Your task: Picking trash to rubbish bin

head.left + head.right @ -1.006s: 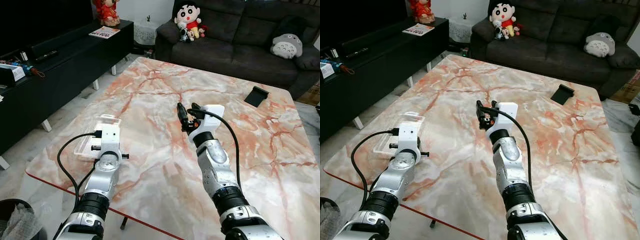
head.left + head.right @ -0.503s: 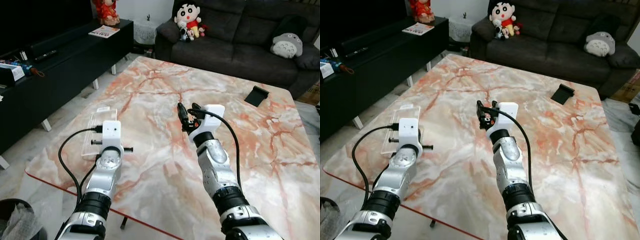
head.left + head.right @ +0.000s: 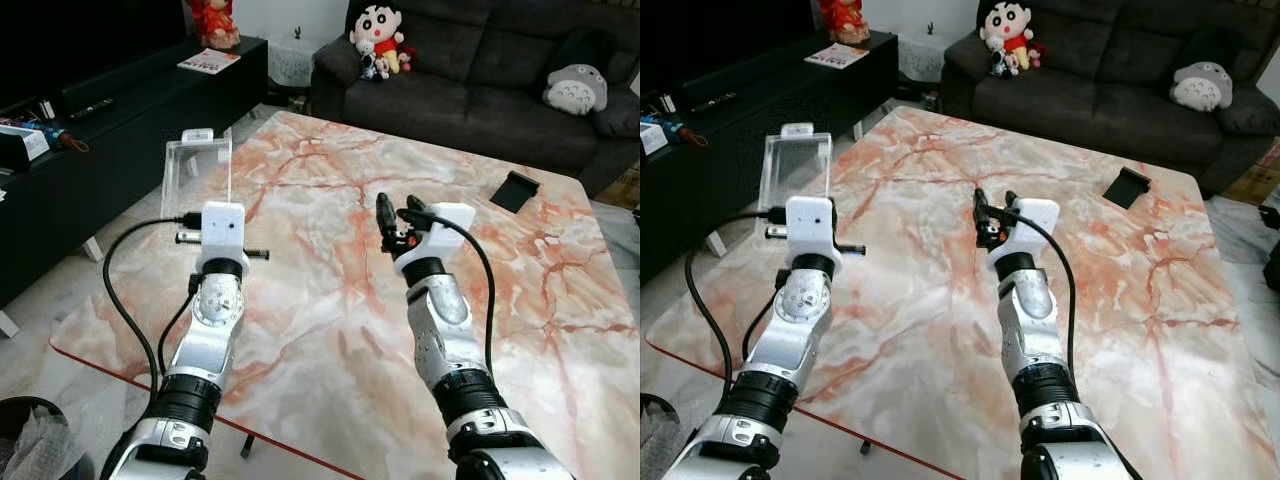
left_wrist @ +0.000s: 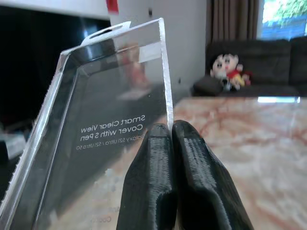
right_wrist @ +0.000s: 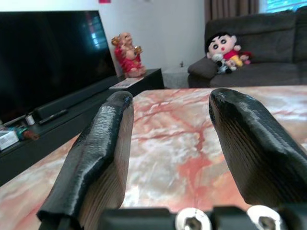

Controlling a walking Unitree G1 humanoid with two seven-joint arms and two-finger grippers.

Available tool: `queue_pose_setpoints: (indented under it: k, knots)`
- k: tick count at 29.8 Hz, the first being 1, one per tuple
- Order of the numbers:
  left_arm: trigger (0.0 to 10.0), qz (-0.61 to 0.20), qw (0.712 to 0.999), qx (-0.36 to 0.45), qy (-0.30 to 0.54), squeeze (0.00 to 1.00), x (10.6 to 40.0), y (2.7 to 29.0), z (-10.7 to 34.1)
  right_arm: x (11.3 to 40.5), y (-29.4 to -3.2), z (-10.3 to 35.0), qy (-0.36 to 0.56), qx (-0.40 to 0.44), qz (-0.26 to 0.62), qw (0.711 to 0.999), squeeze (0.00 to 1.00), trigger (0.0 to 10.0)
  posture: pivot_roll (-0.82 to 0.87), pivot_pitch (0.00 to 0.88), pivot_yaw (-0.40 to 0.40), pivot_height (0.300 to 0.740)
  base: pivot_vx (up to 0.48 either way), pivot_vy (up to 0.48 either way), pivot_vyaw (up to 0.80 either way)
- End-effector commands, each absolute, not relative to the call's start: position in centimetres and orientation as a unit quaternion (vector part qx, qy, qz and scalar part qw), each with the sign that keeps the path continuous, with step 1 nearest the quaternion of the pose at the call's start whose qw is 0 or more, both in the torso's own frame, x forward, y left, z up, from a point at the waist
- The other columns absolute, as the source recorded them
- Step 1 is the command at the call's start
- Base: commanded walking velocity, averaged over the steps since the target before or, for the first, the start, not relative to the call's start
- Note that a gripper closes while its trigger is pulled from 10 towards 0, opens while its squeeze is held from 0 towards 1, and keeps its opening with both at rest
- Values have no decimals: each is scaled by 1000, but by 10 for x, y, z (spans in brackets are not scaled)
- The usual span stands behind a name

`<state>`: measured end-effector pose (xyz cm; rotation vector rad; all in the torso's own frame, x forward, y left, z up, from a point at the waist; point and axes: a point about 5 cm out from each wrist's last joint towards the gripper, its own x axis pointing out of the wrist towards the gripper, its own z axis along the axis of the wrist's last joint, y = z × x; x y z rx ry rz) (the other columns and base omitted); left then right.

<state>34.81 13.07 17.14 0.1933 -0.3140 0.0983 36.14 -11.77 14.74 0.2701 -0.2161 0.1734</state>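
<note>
Fingers (image 4: 184, 158) of the left gripper (image 4: 171, 132) are pressed tight together, pinching the thin edge of a clear plastic package (image 3: 196, 172). In the left wrist view the two black pads meet with only that edge between them, and the package rises beyond them. It is an empty, see-through blister box with a hang tab (image 3: 197, 134) at its upper end and mirrored print reading "Smart Clear View Cover with S Pen" on one face. Held upright, it is lifted off the marble table (image 3: 330, 300), above the table's edge nearest the black TV cabinet (image 3: 120, 130); its lower end is hidden behind the left wrist's white camera housing.

The right gripper (image 3: 397, 217) hovers over the middle of the table with its two fingers (image 5: 96, 143) spread well apart and nothing between them; through the gap the right wrist view shows only the orange-veined marble top.

On the far side of the table from the robot, a small black object (image 3: 514, 191) lies near the corner closest to the dark sofa (image 3: 480, 70). A cartoon boy doll (image 3: 377, 38) and a grey plush (image 3: 575, 90) sit on the sofa. A red figurine (image 3: 212, 18) and a booklet (image 3: 209, 62) rest on the cabinet. A black bin (image 3: 35, 440) with a crumpled liner stands on the floor beside the table's near corner, by the left arm.
</note>
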Motion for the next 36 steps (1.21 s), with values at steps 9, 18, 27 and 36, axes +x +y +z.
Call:
queue_pose_setpoints:
  k: [9,18,27,36]
  knots:
    - [10000,21,964,143,-224,0,344,115,188,365,-153,151,-123,99,25,987,0,10000,216,0,-110,740,0,0,0]
    - [10000,-5,964,154,-218,0,344,113,183,358,-176,139,-120,103,-31,987,0,10000,223,0,-73,740,0,0,0]
    - [10000,-24,963,163,-213,0,347,117,184,353,-175,131,-119,118,-55,984,0,10000,210,0,-19,740,0,0,0]
    - [10000,-34,963,160,-214,0,351,112,187,353,-171,132,-124,122,-56,983,0,10000,209,0,-12,740,0,0,0]
